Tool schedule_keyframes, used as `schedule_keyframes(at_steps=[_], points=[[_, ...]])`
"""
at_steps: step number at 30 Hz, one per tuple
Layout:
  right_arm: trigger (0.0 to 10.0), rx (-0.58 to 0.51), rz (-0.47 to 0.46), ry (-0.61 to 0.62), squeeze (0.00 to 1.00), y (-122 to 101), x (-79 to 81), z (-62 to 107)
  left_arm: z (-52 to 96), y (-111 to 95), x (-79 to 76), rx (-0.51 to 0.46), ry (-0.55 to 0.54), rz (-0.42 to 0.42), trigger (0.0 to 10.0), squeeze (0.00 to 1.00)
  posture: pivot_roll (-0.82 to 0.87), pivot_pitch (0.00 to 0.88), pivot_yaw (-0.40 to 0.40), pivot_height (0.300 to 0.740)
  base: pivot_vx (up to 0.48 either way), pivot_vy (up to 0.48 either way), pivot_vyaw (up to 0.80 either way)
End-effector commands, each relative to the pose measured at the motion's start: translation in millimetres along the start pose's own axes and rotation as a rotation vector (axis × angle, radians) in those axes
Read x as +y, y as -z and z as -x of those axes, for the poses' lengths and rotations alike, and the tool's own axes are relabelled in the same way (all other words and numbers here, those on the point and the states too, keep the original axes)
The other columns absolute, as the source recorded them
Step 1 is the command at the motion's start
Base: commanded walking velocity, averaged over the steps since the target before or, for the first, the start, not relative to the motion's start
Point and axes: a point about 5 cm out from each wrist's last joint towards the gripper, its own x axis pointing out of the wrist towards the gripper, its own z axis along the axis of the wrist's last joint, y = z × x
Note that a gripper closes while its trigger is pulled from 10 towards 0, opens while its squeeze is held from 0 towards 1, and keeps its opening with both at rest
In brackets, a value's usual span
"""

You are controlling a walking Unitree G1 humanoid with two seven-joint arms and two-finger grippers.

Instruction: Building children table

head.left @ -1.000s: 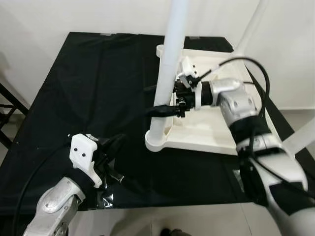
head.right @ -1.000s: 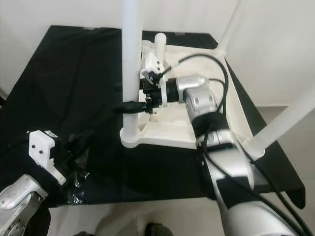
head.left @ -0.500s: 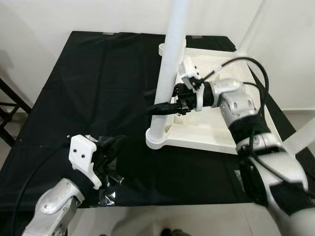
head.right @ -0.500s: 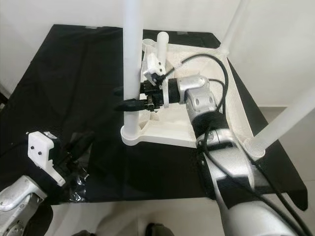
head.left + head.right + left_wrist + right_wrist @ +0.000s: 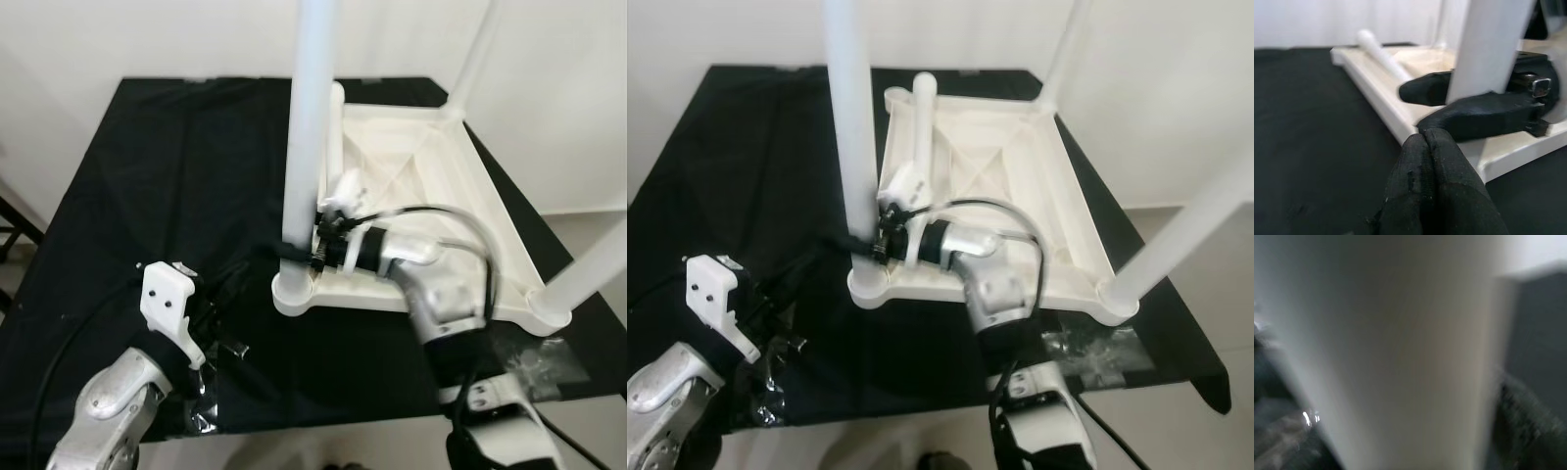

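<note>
1. The left gripper [image 5: 230,294], fingers pressed together on nothing, hovers near the upturned white table top [image 5: 441,196], on the robot's side
2. The right gripper [image 5: 294,253] slides loosely down around the near-corner leg [image 5: 304,147], just above its socket
3. The hollow plastic leg looks light, stiff and smooth, so a low hold seems best
4. A loose leg [image 5: 918,122] lies along the table top's left rim, farther back

A blurry white table leg [image 5: 1400,352] is seen super close up, with dark cloth [image 5: 1537,333] glimpsed off to one side.
</note>
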Motion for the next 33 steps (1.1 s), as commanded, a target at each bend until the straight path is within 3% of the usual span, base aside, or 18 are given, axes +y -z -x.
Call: schedule_keyframes(at_steps=[1,4,8,15,16,17,18,25,33], points=[[10.0,-0.006,0.010,0.024,1.00,-4,-1.6,3.1,2.6,4,0.8,0.043,-0.010,-0.007,10.0,0.00,0.07,0.137,-0.094,0.740,0.000,0.000,0.00],[10.0,-0.002,0.006,0.052,1.00,-4,3.0,9.5,3.9,4,2.5,0.059,-0.032,-0.022,10.0,0.00,0.07,0.137,-0.096,0.740,0.000,0.000,0.00],[10.0,0.014,-0.026,0.120,1.00,6,19.2,32.2,4.3,1,10.0,0.075,-0.110,-0.020,10.0,0.00,0.06,0.130,-0.091,0.740,0.000,0.000,0.00],[10.0,0.030,-0.054,0.129,1.00,18,35.9,50.7,0.1,-1,13.9,0.069,-0.147,-0.025,10.0,0.00,0.05,0.117,-0.083,0.740,0.000,0.000,0.00],[10.0,0.030,-0.062,0.124,0.61,20,41.4,56.8,-0.2,-1,14.1,0.072,-0.152,-0.029,10.0,0.00,0.04,0.112,-0.080,0.740,0.000,0.000,0.00],[10.0,0.029,-0.068,0.121,0.61,21,45.4,60.8,-0.3,-1,14.2,0.074,-0.155,-0.031,10.0,0.00,0.04,0.112,-0.080,0.740,0.000,0.000,0.00],[10.0,0.039,-0.079,0.145,0.00,25,47.6,65.1,-0.4,-1,13.7,0.080,-0.160,-0.029,10.0,0.00,0.04,0.108,-0.081,0.740,0.000,0.000,0.00],[10.0,0.054,-0.111,0.248,0.00,32,52.4,72.1,-0.4,1,4.0,0.101,-0.128,-0.011,10.0,0.00,0.03,0.109,-0.075,0.740,0.000,-0.039,0.00],[10.0,0.031,-0.132,0.228,0.00,30,58.5,72.9,-0.6,6,-3.0,0.114,-0.098,0.026,10.0,0.00,0.03,0.112,-0.070,0.740,0.000,-0.425,0.00]])
